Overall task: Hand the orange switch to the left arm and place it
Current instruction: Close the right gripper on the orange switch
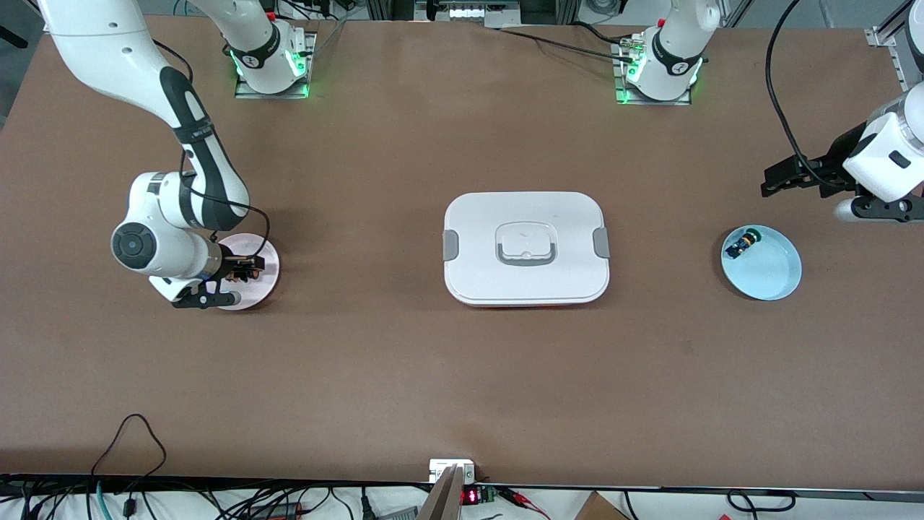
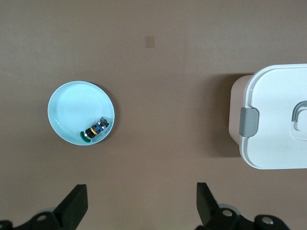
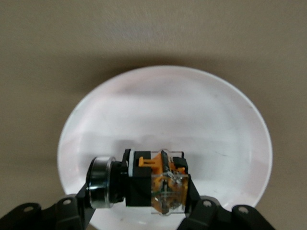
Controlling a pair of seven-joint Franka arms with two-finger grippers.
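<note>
The orange switch [image 3: 156,184], with a tan-orange body and a dark round cap end, lies sideways between the fingers of my right gripper [image 3: 139,201]. The gripper is shut on it, low over a small pinkish-white plate [image 3: 192,110]. In the front view that gripper [image 1: 242,269] is at the plate [image 1: 266,285] toward the right arm's end of the table. The white box [image 1: 525,249] with grey latches stands in the table's middle. My left gripper [image 1: 778,180] hangs open and empty over bare table near a light blue plate [image 1: 776,278].
The blue plate holds a black-and-blue switch with a green cap [image 1: 743,244], which also shows in the left wrist view [image 2: 96,128] on that plate [image 2: 72,110]. The box's corner shows there too [image 2: 278,120]. Cables lie along the table's near edge.
</note>
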